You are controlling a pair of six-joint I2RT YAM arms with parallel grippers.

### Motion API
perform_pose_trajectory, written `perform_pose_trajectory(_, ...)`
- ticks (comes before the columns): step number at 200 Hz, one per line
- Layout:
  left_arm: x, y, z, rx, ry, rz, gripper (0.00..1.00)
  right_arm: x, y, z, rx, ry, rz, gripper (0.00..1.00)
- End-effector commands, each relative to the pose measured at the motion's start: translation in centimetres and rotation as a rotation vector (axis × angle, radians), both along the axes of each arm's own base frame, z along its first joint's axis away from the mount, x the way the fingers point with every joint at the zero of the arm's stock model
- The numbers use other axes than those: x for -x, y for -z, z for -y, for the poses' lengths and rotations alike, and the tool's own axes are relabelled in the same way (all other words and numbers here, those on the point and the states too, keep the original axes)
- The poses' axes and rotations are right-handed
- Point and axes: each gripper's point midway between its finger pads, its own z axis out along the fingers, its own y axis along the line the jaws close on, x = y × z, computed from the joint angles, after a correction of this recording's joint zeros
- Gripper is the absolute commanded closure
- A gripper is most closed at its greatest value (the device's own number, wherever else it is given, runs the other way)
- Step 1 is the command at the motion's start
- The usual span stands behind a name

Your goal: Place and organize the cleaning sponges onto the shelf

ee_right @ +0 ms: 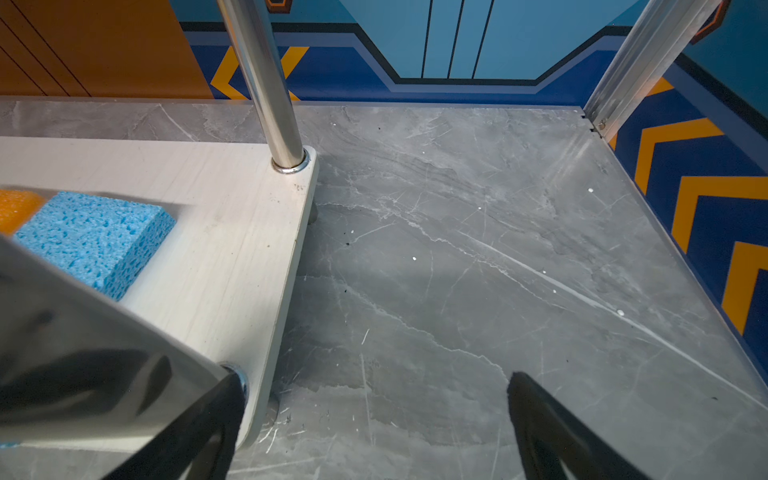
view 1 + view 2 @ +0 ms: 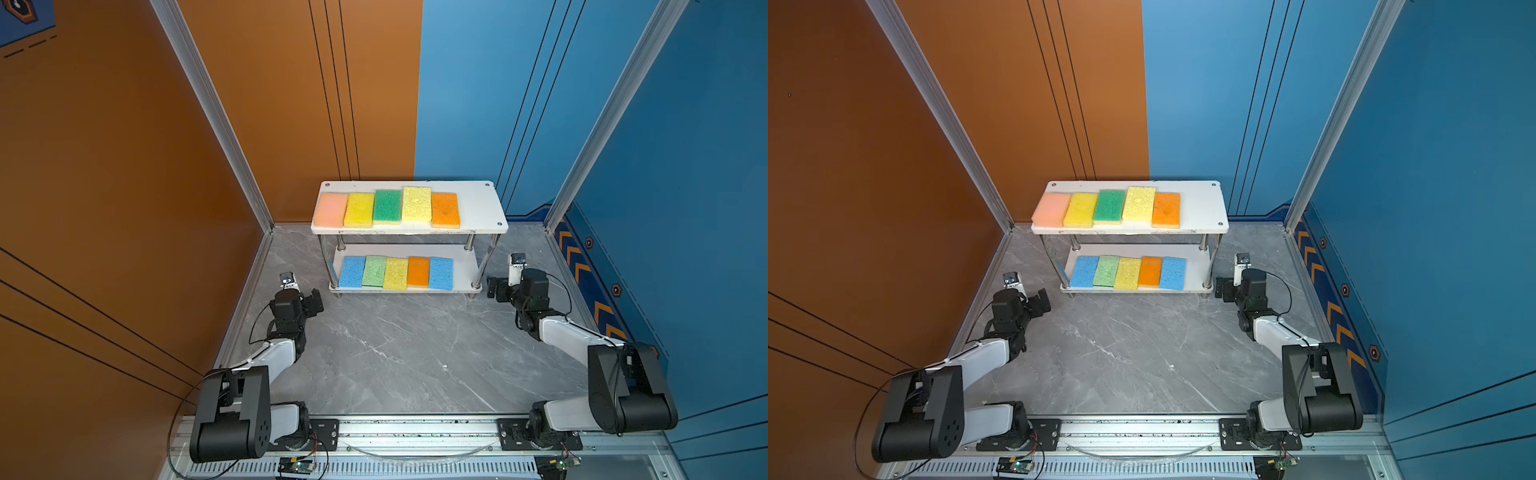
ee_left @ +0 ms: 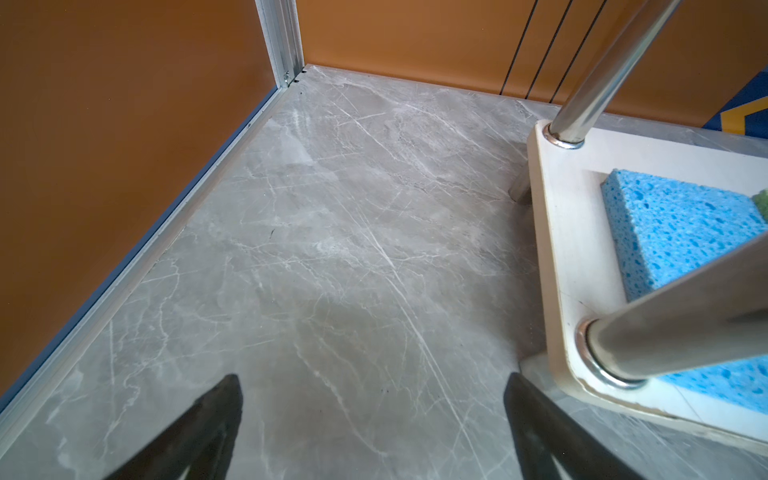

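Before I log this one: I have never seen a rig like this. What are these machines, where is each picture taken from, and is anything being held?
The machines are two robot arms mounted at the near edge of a grey marbled table. Each ends in a two-fingered gripper. Both top views come from one camera head looking down on the whole scene. The other two pictures come from cameras on the arms' wrists and look out past the dark fingertips.

The left gripper and right gripper are both open and hold nothing. Each is beside one end of the shelf, a rack of two white boards on metal posts.

Ten sponges lie on it, five in the upper row and five in the lower row. The wrist views catch the left blue sponge and the right blue sponge of the lower row.
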Motion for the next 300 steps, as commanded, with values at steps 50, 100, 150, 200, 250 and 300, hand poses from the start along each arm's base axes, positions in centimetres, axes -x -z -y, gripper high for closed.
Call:
perform_pose_trajectory(50, -2.1, -0.8, 1.0, 0.017, 0.086, 0.099, 0.02, 0.2, 0.6, 0.3, 0.021, 0.001, 0.004, 0.00)
perform_pose_trajectory(100, -1.9, 0.5, 3.1, -0.074, 0.136, 0.126, 0.02, 0.4, 0.5, 0.4, 0.025, 0.004, 0.027, 0.00)
perform_pose_trajectory(150, -2.2, 0.6, 2.1, -0.123, 0.050, 0.142, 0.02, 1.0, 0.0, 0.5, 0.024, 0.012, 0.067, 0.00)
perform_pose_trajectory(200, -2.3, 0.8, 2.0, -0.137, 0.032, 0.124, 0.02, 2.2, -1.0, 0.6, 0.036, 0.017, 0.161, 0.00)
perform_pose_trajectory(250, -2.3, 0.7, 2.0, -0.139, 0.030, 0.125, 0.02, 5.1, -2.2, 1.5, 0.037, 0.072, 0.326, 0.00)
perform_pose_trajectory(300, -2.3, 0.7, 2.0, -0.141, 0.031, 0.124, 0.02, 5.9, -1.4, 2.1, 0.030, 0.101, 0.363, 0.00)
